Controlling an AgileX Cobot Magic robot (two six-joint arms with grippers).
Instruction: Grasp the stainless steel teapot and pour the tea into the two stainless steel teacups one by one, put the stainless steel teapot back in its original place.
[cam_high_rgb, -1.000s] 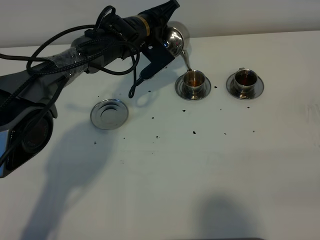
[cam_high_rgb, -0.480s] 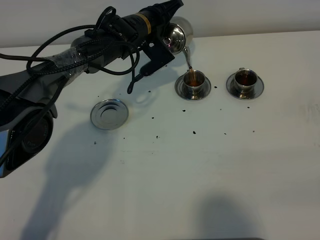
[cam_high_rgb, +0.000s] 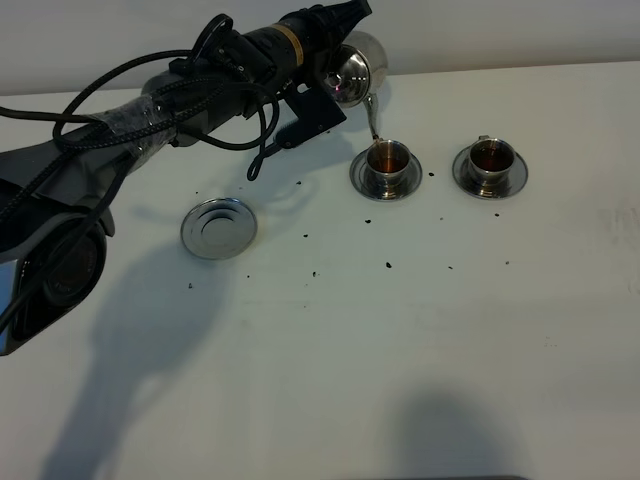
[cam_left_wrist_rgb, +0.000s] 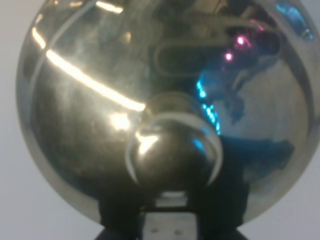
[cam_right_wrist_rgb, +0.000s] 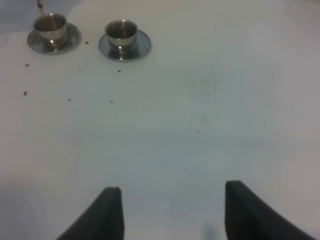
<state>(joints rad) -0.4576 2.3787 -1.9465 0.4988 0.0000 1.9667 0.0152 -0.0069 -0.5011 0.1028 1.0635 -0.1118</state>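
Steel gleams on the stainless steel teapot (cam_high_rgb: 357, 66), which hangs tilted in the air just behind the first teacup (cam_high_rgb: 385, 178). Its thin spout (cam_high_rgb: 373, 118) points down to this cup's rim. The left hand (cam_high_rgb: 335, 22) is closed on the teapot. There is reddish-brown tea (cam_high_rgb: 387, 156) in the first teacup and also in the second teacup (cam_high_rgb: 490, 172) just to its right. The round coaster (cam_high_rgb: 218, 228) lies well to its left. Dark specks (cam_high_rgb: 388, 265) dot the tabletop (cam_high_rgb: 420, 360) around it. The right hand (cam_right_wrist_rgb: 172, 210) is open, well apart from this cup.

White table (cam_high_rgb: 400, 380) carries coaster (cam_high_rgb: 218, 228), two saucered teacups (cam_high_rgb: 386, 160) (cam_high_rgb: 490, 160), dark specks (cam_high_rgb: 388, 265).
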